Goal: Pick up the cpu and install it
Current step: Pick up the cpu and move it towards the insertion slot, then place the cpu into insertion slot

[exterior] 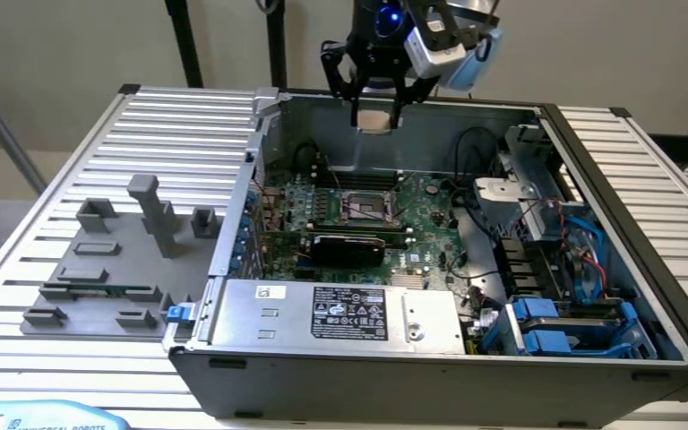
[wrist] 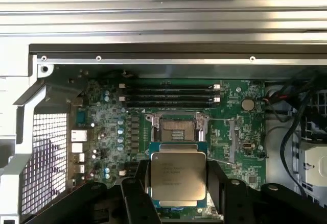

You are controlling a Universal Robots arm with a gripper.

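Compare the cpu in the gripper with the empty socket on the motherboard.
The cpu is held up over the open case, clamped in the gripper; the socket sits fixed on the motherboard. The cpu shows a plain silvery lid with print; the socket is an open metal frame around a field of contacts. Both are roughly square.

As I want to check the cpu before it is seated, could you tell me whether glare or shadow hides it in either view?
Wrist view: the cpu, clamped in the gripper, is evenly lit, its metal top free of glare and its print showing. Exterior view: it is a pale tan patch, without glare, against the grey wall of the case.
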